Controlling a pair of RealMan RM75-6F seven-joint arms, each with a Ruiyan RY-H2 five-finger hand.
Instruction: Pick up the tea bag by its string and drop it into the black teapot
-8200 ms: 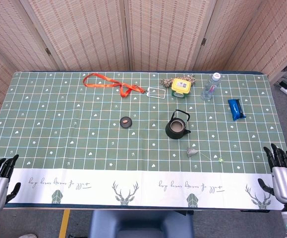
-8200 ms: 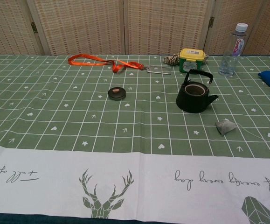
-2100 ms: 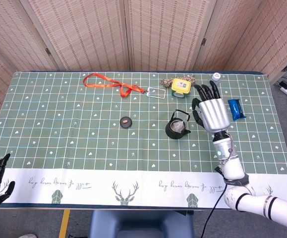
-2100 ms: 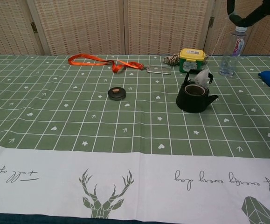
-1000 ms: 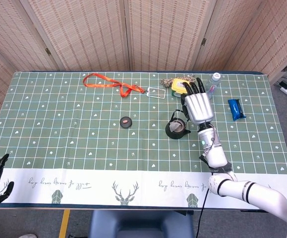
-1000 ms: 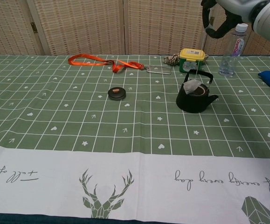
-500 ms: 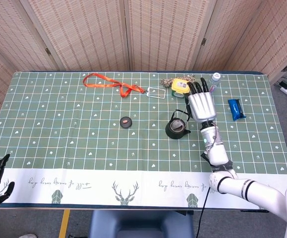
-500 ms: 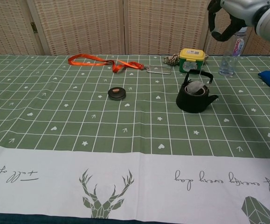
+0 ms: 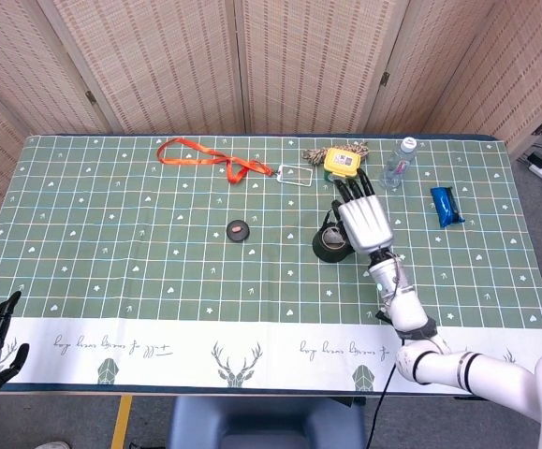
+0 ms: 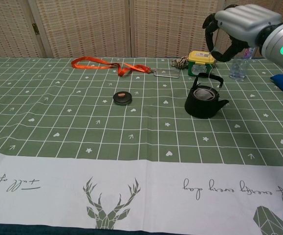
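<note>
While hovering over black teapot [image 10: 205, 102]: right hand [image 10: 235, 23] with fingers curled.
Cannot tell whether holding string; tea bag [image 10: 205, 92] inside.

Teapot [image 10: 206, 102] right of lid [image 10: 122, 98]; bag seemingly inside.

I see a green tablecloth [image 9: 111, 234] gridded in white with small white hearts, its near edge white with deer prints. The teapot [image 10: 205, 102] is black, the lanyard [image 9: 205, 159] at eleven o'clock orange, the box [image 10: 201, 62] yellow-lidded, the packet [image 9: 446, 205] blue.
</note>
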